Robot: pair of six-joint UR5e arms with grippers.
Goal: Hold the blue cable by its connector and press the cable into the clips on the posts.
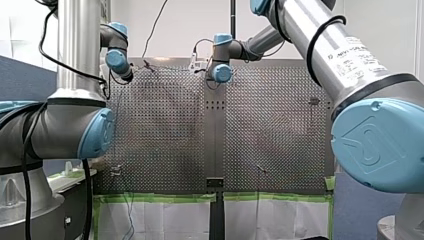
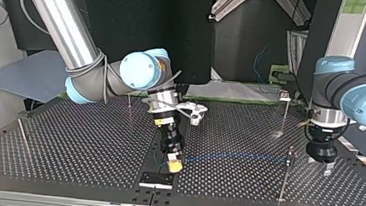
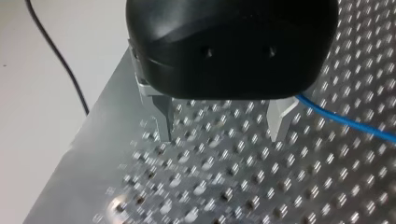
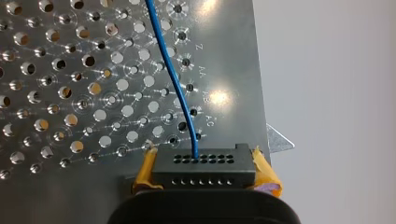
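My right gripper (image 4: pixel 204 179) is shut on the black connector (image 4: pixel 204 165), which sits between its yellow pads (image 4: pixel 266 175). The blue cable (image 4: pixel 173 74) leaves the connector and runs ahead over the perforated plate. In the top view my right gripper (image 2: pixel 174 165) points down at the table's near middle. From there the blue cable (image 2: pixel 236 159) stretches to a thin post (image 2: pixel 289 160) at the view's right. My left gripper (image 3: pixel 222 133) hangs open just above the plate with nothing between its metal fingers (image 3: pixel 163 123). The cable (image 3: pixel 345 123) passes beside one of them. In the top view my left gripper (image 2: pixel 326 164) stands beside that post.
More thin posts stand on the perforated table (image 2: pixel 67 143): one at the far right (image 2: pixel 286 107), one behind my right arm (image 2: pixel 130 101), one leaning at the left (image 2: pixel 23 136). A black bracket (image 2: pixel 156 178) sits at the near edge. Green tape (image 1: pixel 160 197) lines the front view's table edge.
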